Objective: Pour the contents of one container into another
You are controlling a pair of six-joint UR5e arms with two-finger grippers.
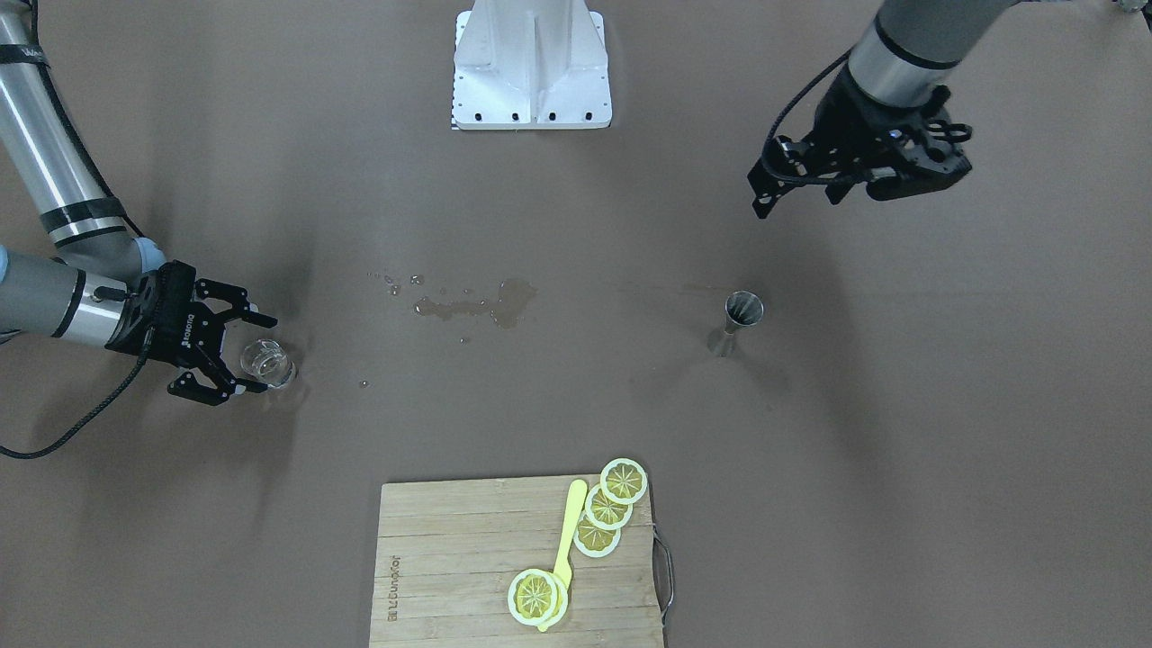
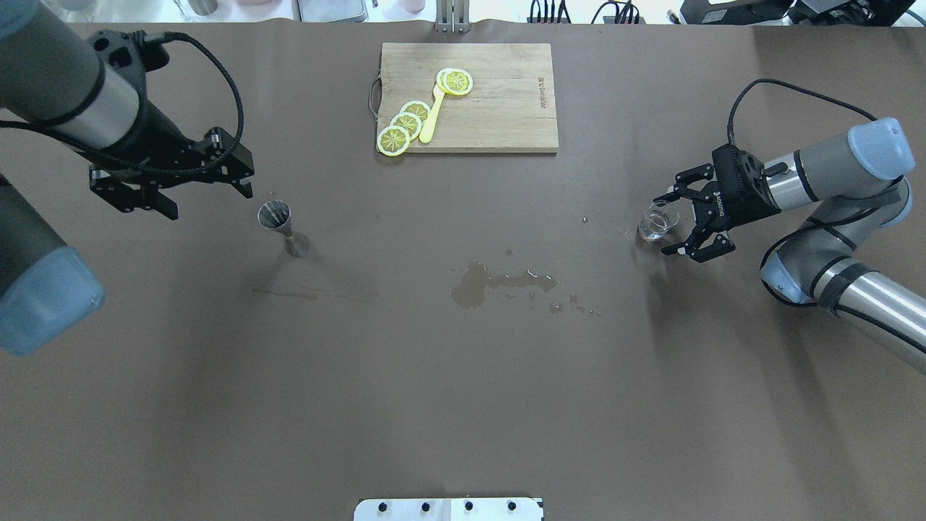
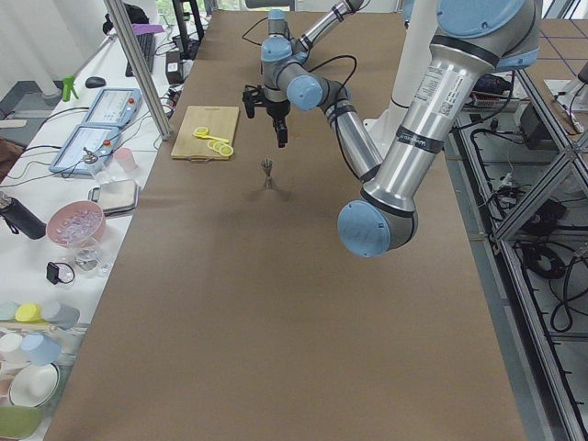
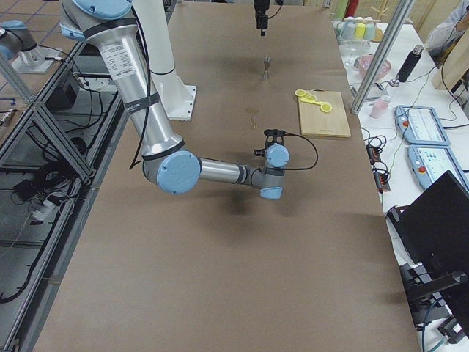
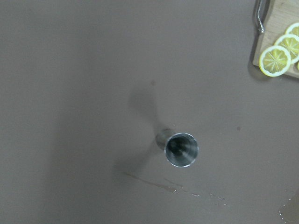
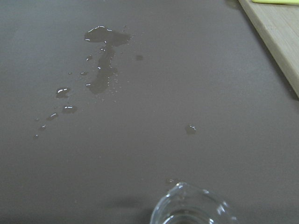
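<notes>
Brown covering runs across the whole counter. I read positions off the overhead view, taking its far edge as 12 o'clock.

The glass cup stands upright out at 3 o'clock. The right tool lies low there, its fingers spread wide to either side of the cup. I cannot tell whether a pad touches the glass. The jigger stands upright at 9 o'clock, well apart from the cup. The left tool hangs above the counter at about 10 o'clock from the jigger, near it but clear of it, fingers apart and holding nothing.

Between the two vessels, near the middle, a puddle trails droplets toward 3 o'clock. A cutting board sits at 12 o'clock, with lemon slices and a yellow utensil on its 9 o'clock end.

Only the left wrist camera lets me look straight down into the jigger's cone. It also shows a thin wet streak at the jigger's 6 o'clock. The right wrist camera catches only the cup's rim at its bottom edge, with the puddle beyond. From the right-end camera I cannot make the cup out past the arm's wrist. The left-end camera adds a white side counter carrying a pink bowl.
</notes>
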